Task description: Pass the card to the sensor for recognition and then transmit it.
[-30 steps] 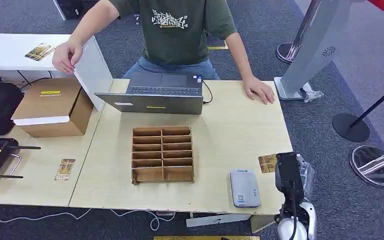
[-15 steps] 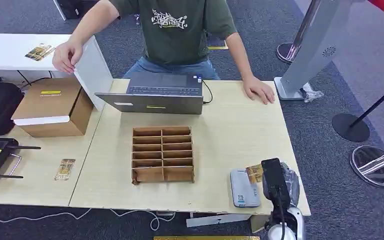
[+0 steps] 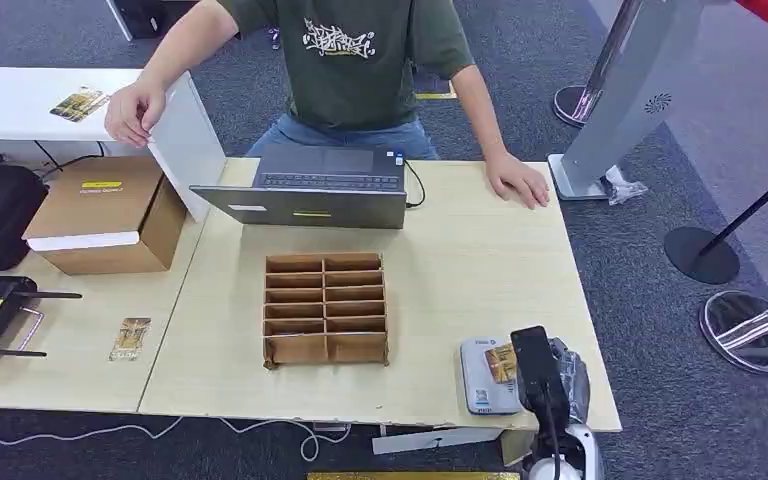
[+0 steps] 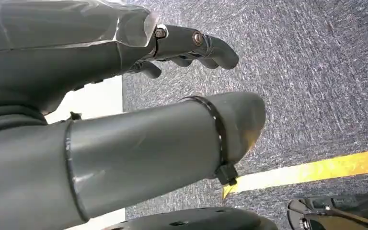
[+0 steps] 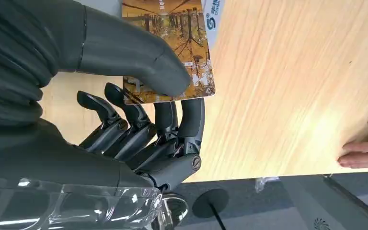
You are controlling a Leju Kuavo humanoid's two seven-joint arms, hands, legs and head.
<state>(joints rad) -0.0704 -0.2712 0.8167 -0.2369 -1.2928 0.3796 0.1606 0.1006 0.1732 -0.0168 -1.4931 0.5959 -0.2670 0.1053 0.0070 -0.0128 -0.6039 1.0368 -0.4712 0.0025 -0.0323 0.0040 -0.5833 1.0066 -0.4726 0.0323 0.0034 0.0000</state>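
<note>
Right hand (image 3: 540, 365) has the brown picture card (image 5: 172, 43) pinched under thumb and fingers, hovering right over the flat grey reader sensor (image 3: 482, 378) beside it on the light wooden table (image 3: 460, 260). So it's the scan step; next it probably needs a steady hold, then handing off. Half a second ago the card sat further right, barely over the sensor's edge.

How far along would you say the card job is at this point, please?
Done: the right robot hand grips the card. In hand: the card is over the grey sensor for reading. Left: passing it on. The left robot hand hangs empty above the floor.
</note>
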